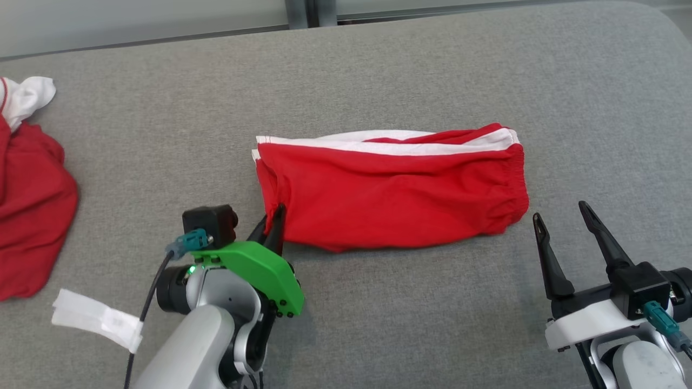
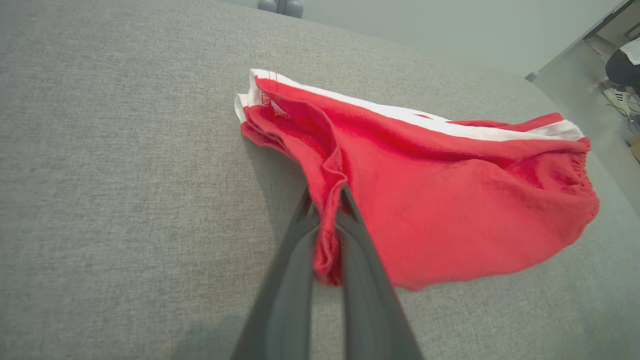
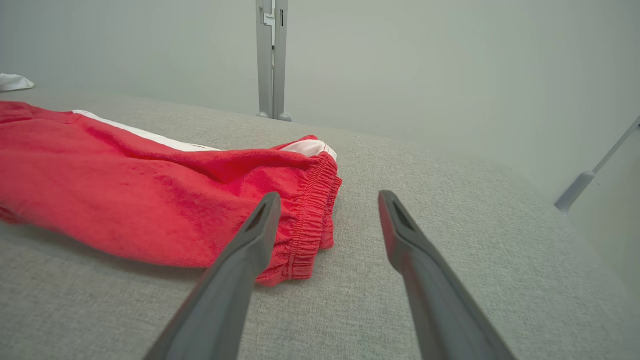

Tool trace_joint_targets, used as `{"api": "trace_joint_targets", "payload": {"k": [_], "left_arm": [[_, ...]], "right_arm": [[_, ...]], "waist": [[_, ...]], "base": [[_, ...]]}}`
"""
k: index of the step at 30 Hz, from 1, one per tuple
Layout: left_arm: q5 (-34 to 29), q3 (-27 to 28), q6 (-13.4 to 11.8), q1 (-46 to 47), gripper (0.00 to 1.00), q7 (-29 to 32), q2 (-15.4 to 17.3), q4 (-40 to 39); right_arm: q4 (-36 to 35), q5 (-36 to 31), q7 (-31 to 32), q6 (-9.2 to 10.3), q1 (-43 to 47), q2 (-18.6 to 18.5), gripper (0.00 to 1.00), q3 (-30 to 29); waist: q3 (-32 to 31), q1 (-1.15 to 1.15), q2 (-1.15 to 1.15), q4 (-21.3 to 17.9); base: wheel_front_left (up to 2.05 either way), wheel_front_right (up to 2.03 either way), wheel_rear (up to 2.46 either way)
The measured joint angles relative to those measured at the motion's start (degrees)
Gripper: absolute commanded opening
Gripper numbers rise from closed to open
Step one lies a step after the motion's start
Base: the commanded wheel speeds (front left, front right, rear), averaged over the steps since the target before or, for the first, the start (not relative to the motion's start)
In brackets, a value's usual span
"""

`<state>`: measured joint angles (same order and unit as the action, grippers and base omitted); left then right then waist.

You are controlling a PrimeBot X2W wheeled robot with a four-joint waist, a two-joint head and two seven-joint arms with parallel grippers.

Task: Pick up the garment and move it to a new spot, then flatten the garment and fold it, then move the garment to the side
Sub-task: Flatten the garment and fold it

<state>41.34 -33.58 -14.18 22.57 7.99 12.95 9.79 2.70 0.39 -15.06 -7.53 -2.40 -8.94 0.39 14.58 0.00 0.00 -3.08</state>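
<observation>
Garment (image 1: 394, 200): red shorts with white side stripes, lying lengthwise on the grey table (image 1: 378, 81), their near left corner pinched in my left gripper (image 1: 275, 213), which is closed tight on a narrow ridge of cloth. My right gripper (image 1: 559, 210) stands wide apart and holds nothing, just off the gathered waistband end. Further out, at the table's left edge, lies a second red garment (image 1: 27, 205); a strip of white tape (image 1: 97, 319) is stuck to my left arm's cable. The risk, as I judge it, is that my pinch has caught only the top layer; lifting would then peel the shorts open rather than carry them. Pulling from one corner alone could also drag and bunch the far end. The left wrist view shows the cloth bunched between my fingers (image 2: 360, 235), which the head view also shows, just above the green mount (image 1: 259, 270). The right wrist view shows the elastic waistband (image 3: 310, 215) close up.
</observation>
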Motion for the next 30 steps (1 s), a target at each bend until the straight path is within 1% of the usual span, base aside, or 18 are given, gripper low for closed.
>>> {"api": "trace_joint_targets", "payload": {"k": [6,11,12,13,14,16,22,24,25,26,30], "left_arm": [[0.43,-0.05,-2.23,-5.17,0.0,-3.45,-1.36,-1.8],[0.08,-0.96,-2.33,-7.42,0.0,-5.3,-1.77,-0.47],[-0.13,-1.03,-2.34,-7.66,0.18,-5.72,-1.86,-0.08],[-0.33,-1.12,-2.43,-7.82,0.47,-6.26,-1.9,0.26],[-0.89,-1.21,-2.43,-7.83,1.0,-6.99,-1.88,0.58],[-1.77,-1.45,-2.47,-7.87,1.0,-8.22,-1.7,1.3],[-5.44,-1.32,-3.42,-9.5,1.0,-15.28,-0.13,1.72],[-6.14,-1.43,-2.53,-10.51,1.0,-17.68,1.19,1.35],[-7.36,-1.03,-2.88,-11.68,1.0,-19.37,2.9,1.22],[-8.16,-0.63,-2.91,-12.17,1.0,-20.24,3.94,1.01],[-9.34,0.67,-2.89,-14.52,1.0,-21.93,6.16,-0.29]], "right_arm": [[0.46,0.03,0.0,0.0,0.55,-0.44,1.0,0.63],[0.7,0.1,0.0,0.0,0.66,-0.45,1.0,0.87],[0.74,0.11,0.0,0.0,0.66,-0.45,1.0,0.98],[0.78,0.12,0.0,0.0,0.66,-0.49,1.0,1.1],[0.8,0.2,0.0,0.0,0.66,-0.56,1.0,1.23],[0.86,0.36,0.0,0.0,0.66,-0.63,1.0,1.43],[0.21,1.12,0.0,0.0,1.22,-0.7,1.0,0.54],[-0.02,2.81,0.0,0.0,2.0,-0.6,1.0,-0.22],[0.08,3.5,0.0,0.0,2.31,-1.71,1.0,0.52],[0.35,4.15,0.0,0.0,2.3,-2.46,1.0,1.03],[3.15,6.48,0.03,0.0,0.91,-5.87,1.0,3.15]], "waist": [[-1.49,0.0,0.0,2.31],[-2.35,0.0,0.0,3.03],[-2.44,0.0,0.0,3.07],[-2.48,0.0,0.0,3.05],[-2.52,0.0,0.0,2.99],[-2.64,0.0,0.0,2.74],[-4.09,0.0,0.0,1.92],[-4.98,0.0,0.0,1.84],[-5.9,0.0,0.0,1.81],[-6.3,0.0,0.0,1.82],[-7.42,0.0,0.0,2.33]], "base": [[0.0,0.0,0.0],[0.0,0.0,0.0],[0.0,0.0,0.0],[0.0,0.0,0.0],[0.0,0.0,0.0],[0.0,0.0,0.0],[0.0,0.0,0.0],[0.0,0.0,0.0],[0.0,0.0,0.0],[0.0,0.0,0.0],[0.0,0.0,0.0]]}}
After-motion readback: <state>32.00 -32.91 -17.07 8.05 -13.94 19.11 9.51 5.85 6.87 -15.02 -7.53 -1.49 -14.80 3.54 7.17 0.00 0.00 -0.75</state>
